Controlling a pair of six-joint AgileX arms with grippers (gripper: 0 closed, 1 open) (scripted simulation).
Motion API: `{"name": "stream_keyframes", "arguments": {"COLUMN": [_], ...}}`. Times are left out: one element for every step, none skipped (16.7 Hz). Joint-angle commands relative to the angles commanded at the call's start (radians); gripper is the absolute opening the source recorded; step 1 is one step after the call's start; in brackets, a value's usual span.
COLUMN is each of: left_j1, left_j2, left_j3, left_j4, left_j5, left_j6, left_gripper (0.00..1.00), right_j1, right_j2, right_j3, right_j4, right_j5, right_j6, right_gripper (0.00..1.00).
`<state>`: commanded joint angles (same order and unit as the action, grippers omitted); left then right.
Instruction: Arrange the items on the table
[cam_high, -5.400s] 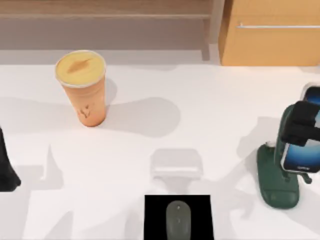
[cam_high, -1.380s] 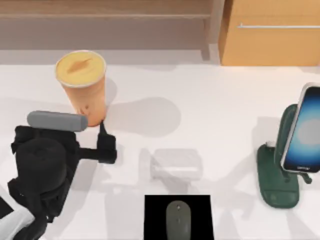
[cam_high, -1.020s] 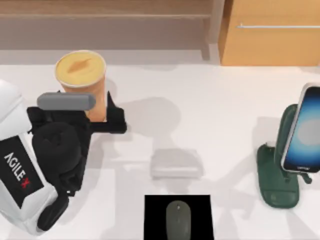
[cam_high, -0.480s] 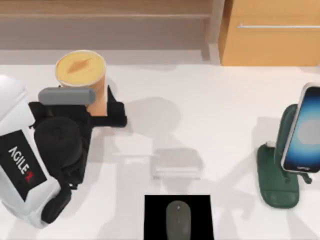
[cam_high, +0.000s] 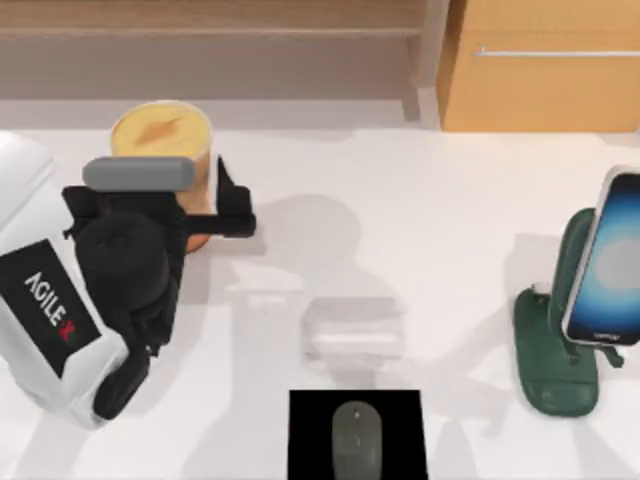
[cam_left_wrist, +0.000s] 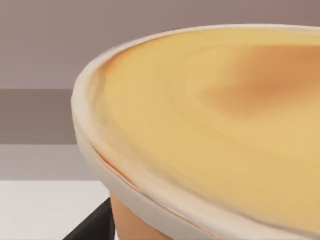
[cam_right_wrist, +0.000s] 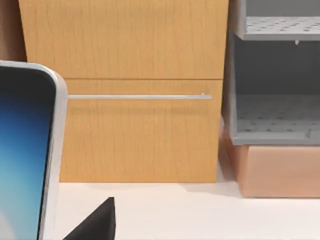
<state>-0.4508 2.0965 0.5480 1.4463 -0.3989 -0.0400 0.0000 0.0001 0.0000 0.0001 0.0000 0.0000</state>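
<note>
At table's left | left gripper (cam_high: 205, 212) fingers straddle orange cup (cam_high: 162, 135) body, not yet gripping it | lid just above

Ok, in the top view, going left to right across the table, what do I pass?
Left arm's gripper at the orange cup → grey mouse on the black pad → green phone stand → smartphone leaning on it.
</note>
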Motion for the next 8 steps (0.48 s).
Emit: {"name": "stream_keyframes", "arguments": {"left_j1": [0.0, 0.0, 0.0, 0.0, 0.0, 0.0, 0.0, 0.0], "left_j2": [0.0, 0.0, 0.0, 0.0, 0.0, 0.0, 0.0, 0.0], "left_j3": [0.0, 0.0, 0.0, 0.0, 0.0, 0.0, 0.0, 0.0], "left_j4": [0.0, 0.0, 0.0, 0.0, 0.0, 0.0, 0.0, 0.0], "left_j5": [0.0, 0.0, 0.0, 0.0, 0.0, 0.0, 0.0, 0.0], "left_j6": [0.0, 0.0, 0.0, 0.0, 0.0, 0.0, 0.0, 0.0], "left_gripper": [0.92, 0.85, 0.77, 0.7, 0.62, 0.55, 0.47, 0.4], "right_j1": [0.0, 0.0, 0.0, 0.0, 0.0, 0.0, 0.0, 0.0], "right_j2": [0.0, 0.0, 0.0, 0.0, 0.0, 0.0, 0.0, 0.0], "right_j3": [0.0, 0.0, 0.0, 0.0, 0.0, 0.0, 0.0, 0.0], "right_j4": [0.0, 0.0, 0.0, 0.0, 0.0, 0.0, 0.0, 0.0], "right_j5": [0.0, 0.0, 0.0, 0.0, 0.0, 0.0, 0.0, 0.0], "right_j6": [0.0, 0.0, 0.0, 0.0, 0.0, 0.0, 0.0, 0.0], "right_gripper": [1.0, 1.0, 1.0, 1.0, 1.0, 1.0, 1.0, 1.0]}}
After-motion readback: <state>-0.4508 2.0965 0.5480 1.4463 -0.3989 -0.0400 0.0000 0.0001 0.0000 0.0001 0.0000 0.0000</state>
